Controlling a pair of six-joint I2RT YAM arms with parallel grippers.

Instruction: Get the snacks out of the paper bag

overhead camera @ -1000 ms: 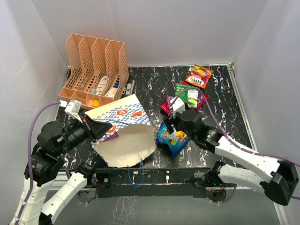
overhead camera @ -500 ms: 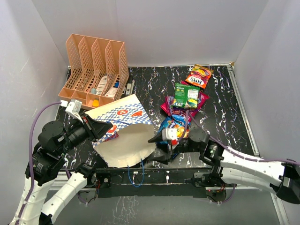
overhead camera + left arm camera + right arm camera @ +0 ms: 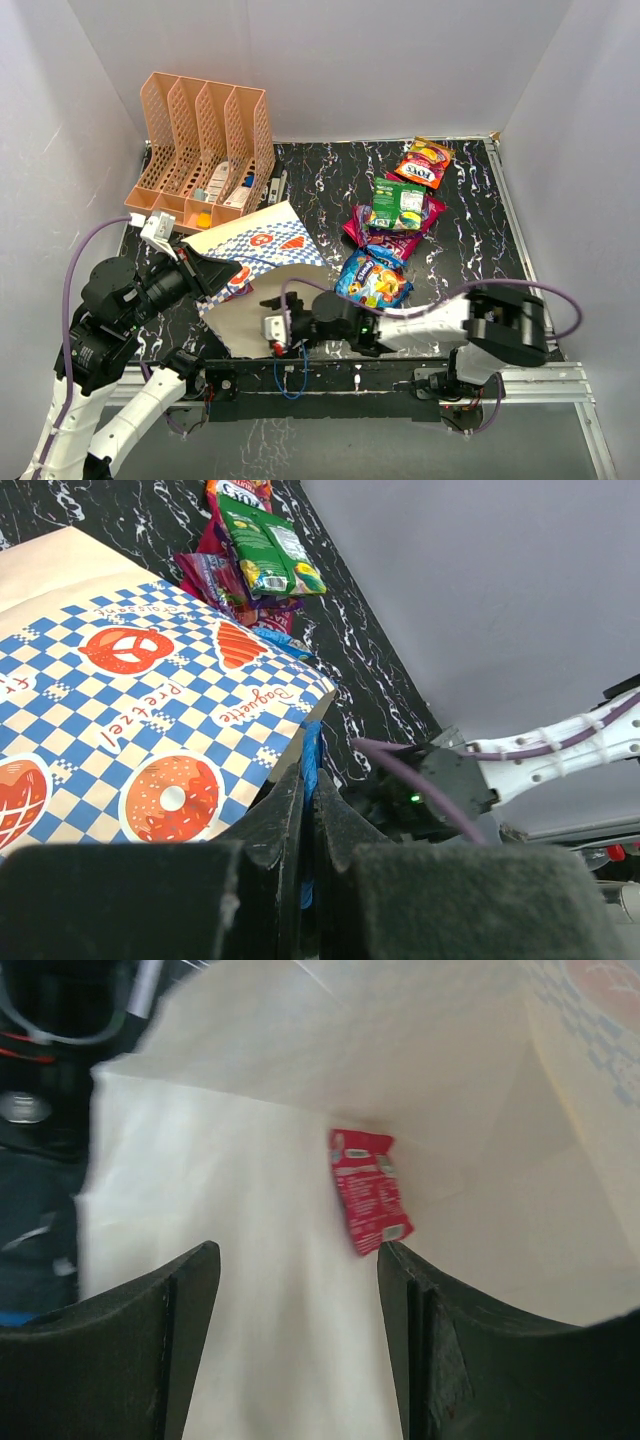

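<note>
The blue-and-white checkered paper bag (image 3: pixel 262 250) lies on its side, its cream mouth facing the near edge. My left gripper (image 3: pixel 222 272) is shut on the bag's blue cord handle (image 3: pixel 311 755) at the rim and holds the mouth up. My right gripper (image 3: pixel 270 314) is open at the mouth, and its view looks inside. A red snack pouch (image 3: pixel 368 1190) lies on the cream inner wall (image 3: pixel 250 1290), just ahead of the open right gripper (image 3: pixel 298 1260). Outside the bag lie blue (image 3: pixel 372 283), purple (image 3: pixel 385 238), green (image 3: pixel 400 203) and orange-red (image 3: pixel 425 163) pouches.
A peach slotted file rack (image 3: pixel 205 135) with small white bottles and a yellow box stands at the back left, close behind the bag. White walls enclose the table. The right arm (image 3: pixel 430 322) stretches low along the near edge.
The right gripper let go of the blue pouch beside the other snacks. It then swung left along the near edge to the bag's mouth. The left gripper and the bag stayed put.
</note>
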